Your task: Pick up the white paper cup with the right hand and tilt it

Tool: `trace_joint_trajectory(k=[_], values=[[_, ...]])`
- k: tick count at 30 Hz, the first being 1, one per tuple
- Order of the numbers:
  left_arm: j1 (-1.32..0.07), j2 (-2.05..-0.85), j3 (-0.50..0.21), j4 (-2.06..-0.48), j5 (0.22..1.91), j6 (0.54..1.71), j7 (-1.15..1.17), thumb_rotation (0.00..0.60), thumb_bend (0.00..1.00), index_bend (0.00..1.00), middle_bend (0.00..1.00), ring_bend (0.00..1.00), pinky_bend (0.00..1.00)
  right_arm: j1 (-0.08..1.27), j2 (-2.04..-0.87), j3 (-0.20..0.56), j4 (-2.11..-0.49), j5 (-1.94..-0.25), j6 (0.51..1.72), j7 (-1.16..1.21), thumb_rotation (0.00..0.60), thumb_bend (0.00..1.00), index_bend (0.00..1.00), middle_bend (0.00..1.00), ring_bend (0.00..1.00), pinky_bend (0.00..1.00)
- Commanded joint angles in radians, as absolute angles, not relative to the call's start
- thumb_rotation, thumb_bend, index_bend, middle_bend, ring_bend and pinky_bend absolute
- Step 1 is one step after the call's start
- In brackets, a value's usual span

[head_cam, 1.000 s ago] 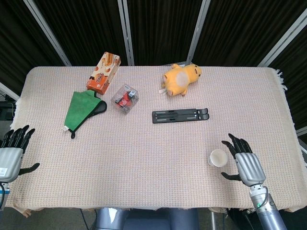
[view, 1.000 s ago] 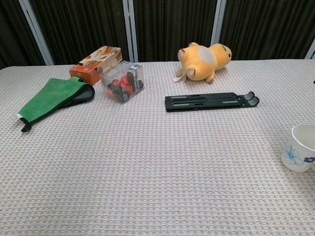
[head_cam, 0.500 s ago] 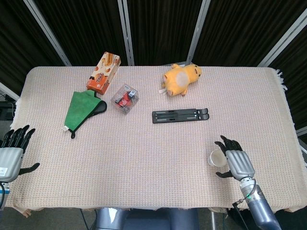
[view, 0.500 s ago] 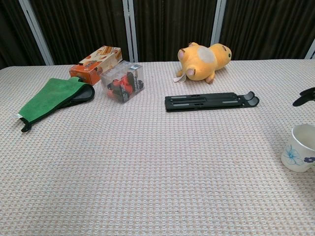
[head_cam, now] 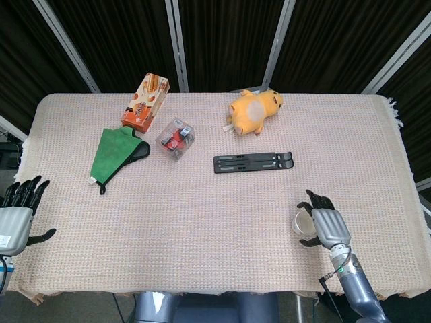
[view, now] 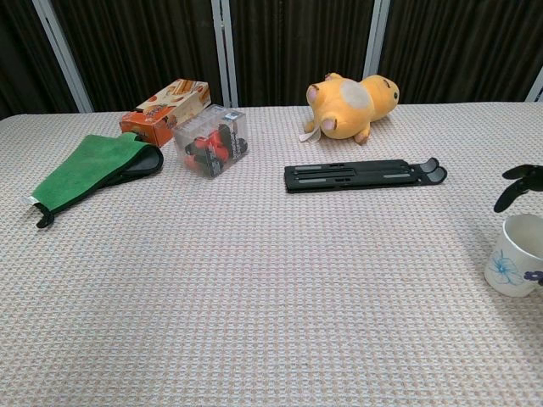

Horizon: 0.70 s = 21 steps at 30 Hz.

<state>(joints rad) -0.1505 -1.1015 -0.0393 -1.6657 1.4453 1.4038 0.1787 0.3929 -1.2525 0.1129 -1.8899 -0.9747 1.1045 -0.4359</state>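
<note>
- The white paper cup [head_cam: 303,221] stands upright on the desk [head_cam: 222,202] at about 4 o'clock from the desk's middle, near the front right edge; it is a thin-walled, tapered cup with a blue flower print on its side.
- The right hand [head_cam: 326,225] sits at the cup's 3 o'clock, its fingers [view: 514,184] spread and curling around the rim; whether they touch the wall I cannot tell, and nothing looks gripped yet.
- Risk, as I judge it: the light, soft paper could crumple under a hard squeeze, or get nudged over or slide before the grip sets.
- The left hand [head_cam: 15,214] hangs at the desk's 8 o'clock edge, fingers apart, holding nothing.
- The desk's woven cloth is coarse, which may snag the cup's base.
- At about 11 o'clock of the cup lies a flat black folding stand [head_cam: 254,163]; beyond it, a soft yellow plush toy [head_cam: 254,111].
</note>
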Motion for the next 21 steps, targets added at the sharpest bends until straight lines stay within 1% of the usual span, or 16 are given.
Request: trace_joint_trajectory(k=[1,4,10,21], values=[[-0.151,-1.101,-0.039,-1.666,1.445,1.403,0.178,0.6,0.0,0.0,0.0,0.0,0.0,0.402,-1.266,0.114,-1.877,-0.96,1.106,-0.441,0.6,0.15,0.32,0.02,0.0,0.0],[-0.151,-1.101,-0.039,-1.666,1.445,1.402,0.178,0.6,0.0,0.0,0.0,0.0,0.0,0.407,-1.278,0.111,-1.867,-0.945,1.11,-0.447,0.6,0.17,0.35,0.05,0.0,0.0],[-0.152,-1.101,-0.04,-1.667,1.443,1.402,0.182,0.6,0.0,0.0,0.0,0.0,0.0,0.417,-1.296,0.114,-1.848,-0.932,1.126,-0.451,0.6,0.2,0.39,0.08,0.0,0.0],[-0.152,-1.102,-0.04,-1.669,1.441,1.401,0.185,0.6,0.0,0.0,0.0,0.0,0.0,0.42,-1.312,0.123,-1.844,-0.951,1.161,-0.431,0.6,0.2,0.45,0.14,0.0,0.0]])
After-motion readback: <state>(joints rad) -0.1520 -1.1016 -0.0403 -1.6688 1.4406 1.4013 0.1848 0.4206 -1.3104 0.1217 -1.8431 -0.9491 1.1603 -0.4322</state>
